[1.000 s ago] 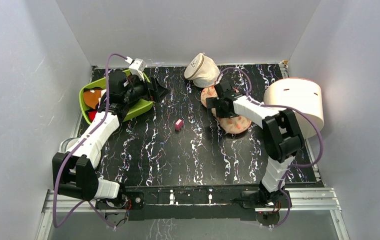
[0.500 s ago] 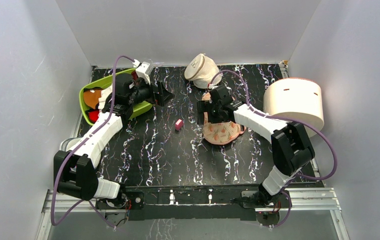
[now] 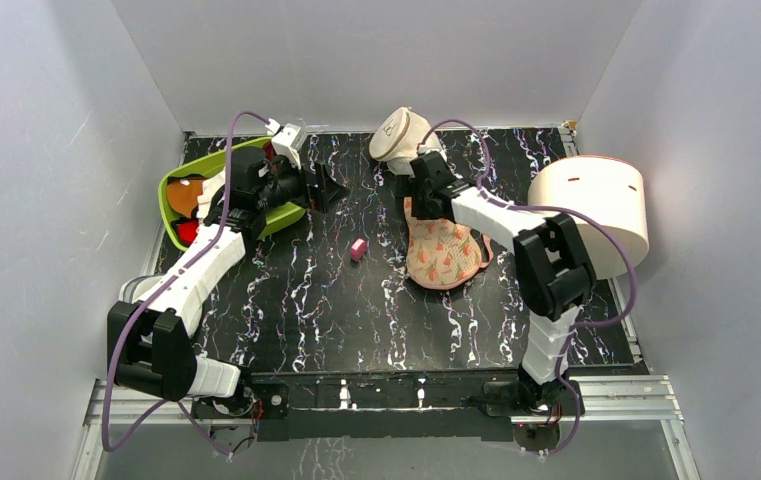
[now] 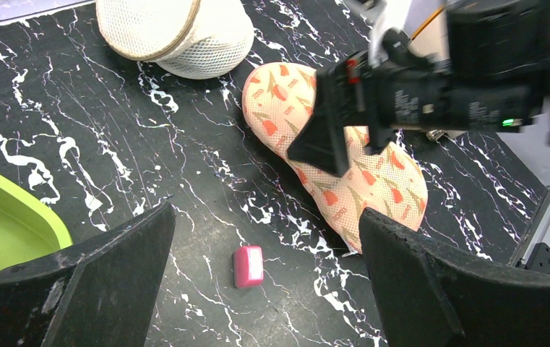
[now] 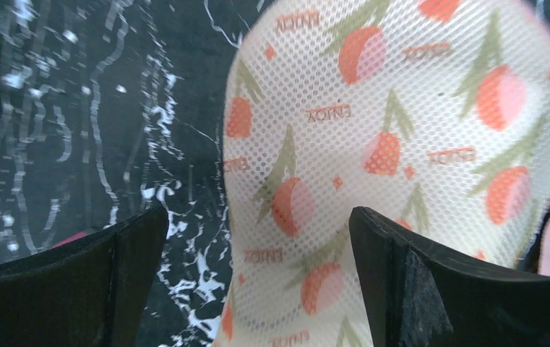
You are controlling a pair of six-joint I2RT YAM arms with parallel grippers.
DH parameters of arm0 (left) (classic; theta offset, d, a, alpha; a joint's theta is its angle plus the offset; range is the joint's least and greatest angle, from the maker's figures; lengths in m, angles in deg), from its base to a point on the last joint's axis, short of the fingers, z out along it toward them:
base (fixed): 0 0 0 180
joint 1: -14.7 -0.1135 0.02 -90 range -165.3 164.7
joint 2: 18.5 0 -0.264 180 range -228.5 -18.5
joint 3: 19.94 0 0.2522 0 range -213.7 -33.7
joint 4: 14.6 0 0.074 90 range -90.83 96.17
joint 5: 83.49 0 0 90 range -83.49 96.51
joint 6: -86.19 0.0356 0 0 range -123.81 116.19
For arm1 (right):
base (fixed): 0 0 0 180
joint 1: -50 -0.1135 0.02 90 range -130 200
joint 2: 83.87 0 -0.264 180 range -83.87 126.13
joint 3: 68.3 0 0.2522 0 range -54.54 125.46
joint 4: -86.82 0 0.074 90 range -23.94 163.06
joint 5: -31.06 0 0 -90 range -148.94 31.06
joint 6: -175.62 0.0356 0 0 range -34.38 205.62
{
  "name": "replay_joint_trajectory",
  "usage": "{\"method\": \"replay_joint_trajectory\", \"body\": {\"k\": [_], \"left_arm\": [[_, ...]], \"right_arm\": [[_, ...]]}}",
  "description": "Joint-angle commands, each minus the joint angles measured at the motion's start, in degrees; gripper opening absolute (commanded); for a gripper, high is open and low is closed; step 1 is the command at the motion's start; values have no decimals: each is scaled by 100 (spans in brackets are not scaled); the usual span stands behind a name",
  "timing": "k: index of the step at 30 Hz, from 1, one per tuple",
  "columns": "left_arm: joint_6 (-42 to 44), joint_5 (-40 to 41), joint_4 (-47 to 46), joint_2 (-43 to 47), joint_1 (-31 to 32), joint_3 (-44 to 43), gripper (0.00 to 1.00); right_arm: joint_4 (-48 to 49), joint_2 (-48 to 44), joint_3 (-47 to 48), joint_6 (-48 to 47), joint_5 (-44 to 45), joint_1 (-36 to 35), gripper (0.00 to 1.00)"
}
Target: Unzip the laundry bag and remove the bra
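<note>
From above, the laundry bag (image 3: 443, 252) lies on the black marbled table (image 3: 316, 300), right of centre in the frame, peach with small red and green prints. The right gripper (image 3: 414, 200) sits over the bag's upper end, just below a cream pouch (image 3: 403, 135). The left gripper (image 3: 328, 187) hangs at upper left with its jaws spread wide, beside a green tray (image 3: 168, 195). A small pink block (image 3: 358, 248) lies between the two arms, and a white drum (image 3: 591, 205) stands at the right edge.

From the left wrist, the left gripper (image 4: 264, 217) is wide apart and holding nothing, with the pink block (image 4: 248, 266) low in the gap. The laundry bag (image 4: 387, 181) runs from centre to right, the right gripper (image 4: 322, 137) above it. The cream pouch (image 4: 178, 29) sits at the top.

From the right wrist, the right gripper (image 5: 257, 217) is wide, with the laundry bag (image 5: 387, 144) filling the upper right and nothing clamped. Whether its zip is closed, I cannot tell.
</note>
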Motion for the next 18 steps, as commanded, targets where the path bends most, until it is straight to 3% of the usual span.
{"method": "replay_joint_trajectory", "body": {"k": [1, 4, 11, 18], "left_arm": [[92, -99, -125, 164, 34, -33, 98], [106, -106, 3, 76, 38, -122, 98], [137, 5, -189, 183, 79, 68, 98], [271, 292, -332, 361, 270, 265, 98]], "right_arm": [[481, 122, -41, -40, -137, -16, 81], [773, 57, -414, -177, -636, -72, 70], [2302, -353, -1906, -299, -2496, -458, 70], [3267, -212, -2282, -440, -3514, -918, 70]]}}
